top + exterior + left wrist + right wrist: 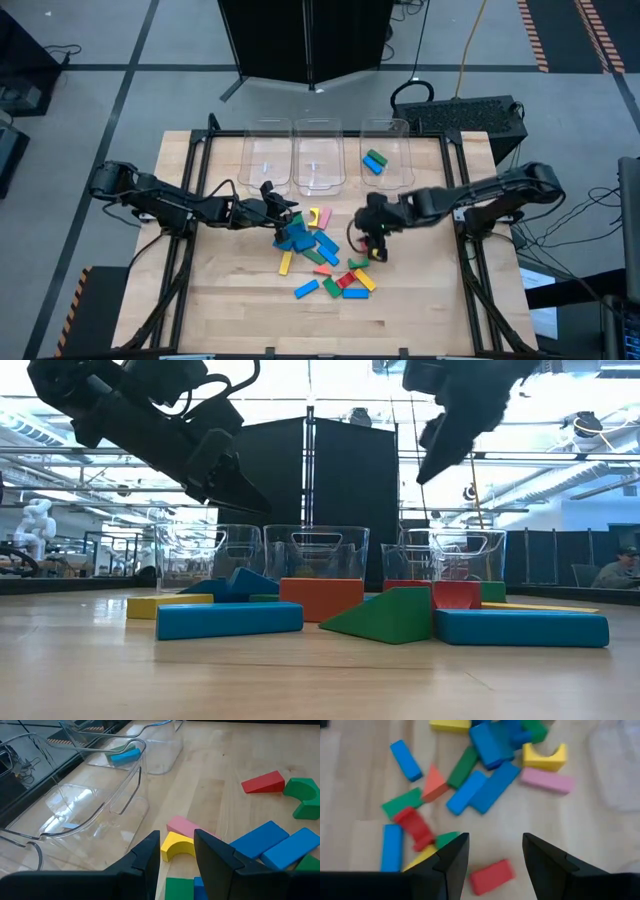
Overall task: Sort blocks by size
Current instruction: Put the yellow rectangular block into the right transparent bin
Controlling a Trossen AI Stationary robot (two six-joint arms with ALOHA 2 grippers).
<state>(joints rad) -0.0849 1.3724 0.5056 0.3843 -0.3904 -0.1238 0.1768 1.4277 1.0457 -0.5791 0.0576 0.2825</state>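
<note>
Blocks (322,262) heaped mid-table before three clear bins (318,155), two more inside the rightmost; left gripper (176,854) parted and empty above the blocks left of a yellow arch (177,845), right gripper (494,855) parted and empty over a red block (491,876).

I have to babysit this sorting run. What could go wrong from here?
The left gripper, open, sits above the blocks left of the yellow arch, which touches the pink block; closing on the arch may pinch both. The right gripper, open over the red block, could nudge the crowded pile beside it.
</note>
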